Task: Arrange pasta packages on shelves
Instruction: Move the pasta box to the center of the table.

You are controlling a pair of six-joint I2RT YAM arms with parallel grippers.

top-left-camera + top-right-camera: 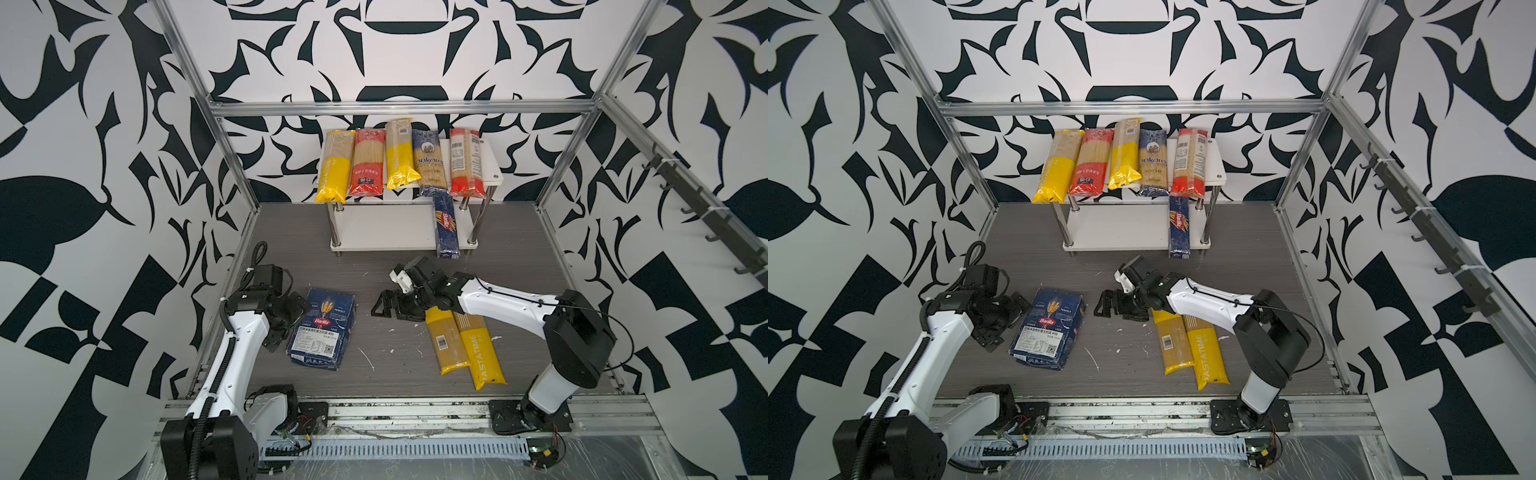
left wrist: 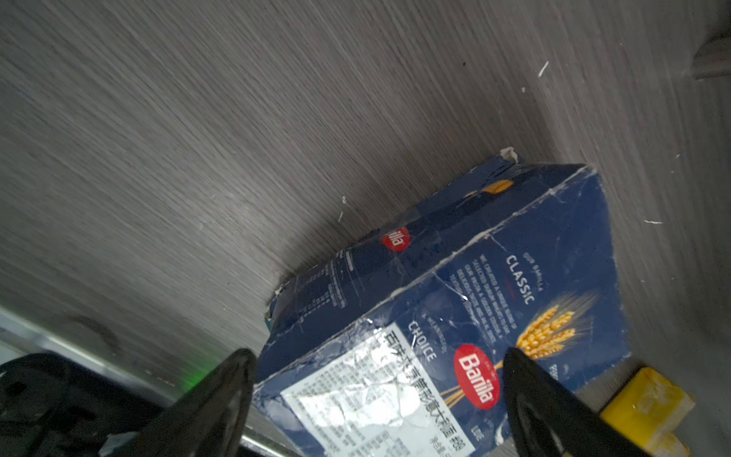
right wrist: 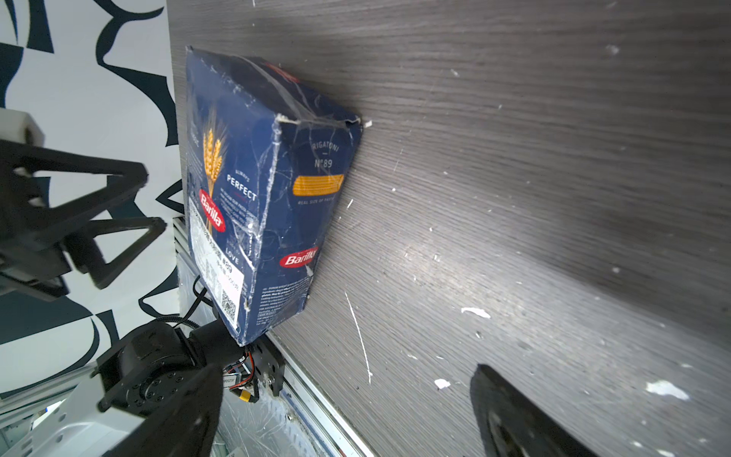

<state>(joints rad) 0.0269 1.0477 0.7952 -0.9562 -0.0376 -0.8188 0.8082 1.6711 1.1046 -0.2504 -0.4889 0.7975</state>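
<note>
The shelves point(image 1: 492, 166) stand at the back; the top board carries several long spaghetti bags, yellow point(image 1: 334, 166), red point(image 1: 368, 162) and blue point(image 1: 430, 162). A slim blue Barilla box point(image 1: 445, 226) lies on the lower board point(image 1: 386, 232), overhanging its front edge. The wide blue Barilla pack point(image 1: 322, 328) point(image 2: 455, 296) point(image 3: 253, 198) lies flat on the table. My left gripper point(image 1: 291, 322) point(image 2: 375, 395) is open at the pack's left edge, one corner between its fingers. My right gripper point(image 1: 392, 309) point(image 3: 344, 395) hangs open and empty over bare table. Two yellow bags point(image 1: 461, 345) lie under the right arm.
Aluminium frame bars point(image 1: 403, 107) run above the shelves and along both sides of the grey table point(image 1: 390, 270). A metal rail point(image 1: 415, 409) borders the front edge. Hooks point(image 1: 706, 208) line the right wall. White scraps point(image 1: 365, 357) dot the table.
</note>
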